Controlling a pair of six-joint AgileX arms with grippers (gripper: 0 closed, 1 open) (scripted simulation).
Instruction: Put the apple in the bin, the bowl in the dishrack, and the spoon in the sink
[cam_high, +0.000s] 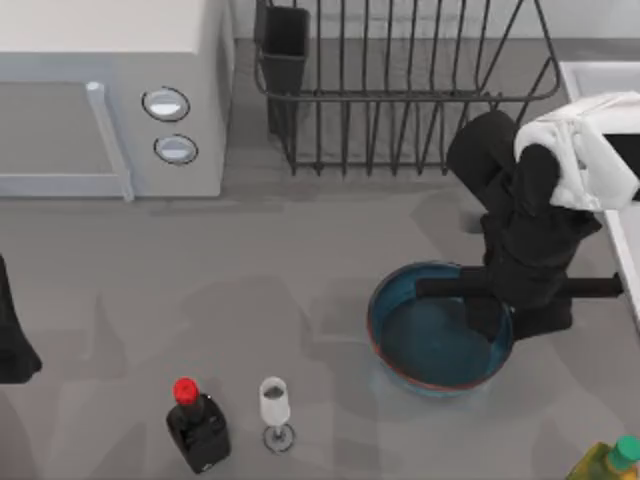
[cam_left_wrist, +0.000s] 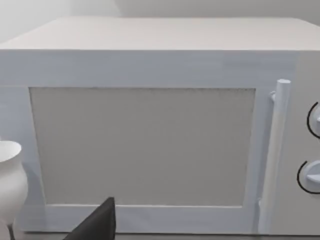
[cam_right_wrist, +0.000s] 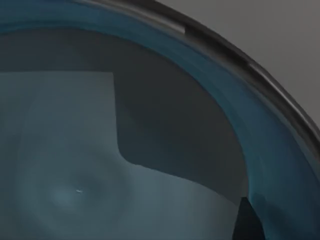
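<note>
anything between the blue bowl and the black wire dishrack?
Top view: bare grey tabletop between blue round bowl and black wire dishrack; right gripper over the bowl.

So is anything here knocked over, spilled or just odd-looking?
Nothing stands out. The bowl sits flat on the table with the right gripper over its right rim, and the wine glass and the black bottle both stand upright. The left arm is parked at the table's left edge.

My right arm covers the bowl's (cam_high: 420, 340) right rim, and my right gripper (cam_high: 490, 312) is over the bowl. The top view's edges crop the dishrack (cam_high: 400, 90), sink (cam_high: 600, 80) and microwave (cam_high: 110, 90).
</note>
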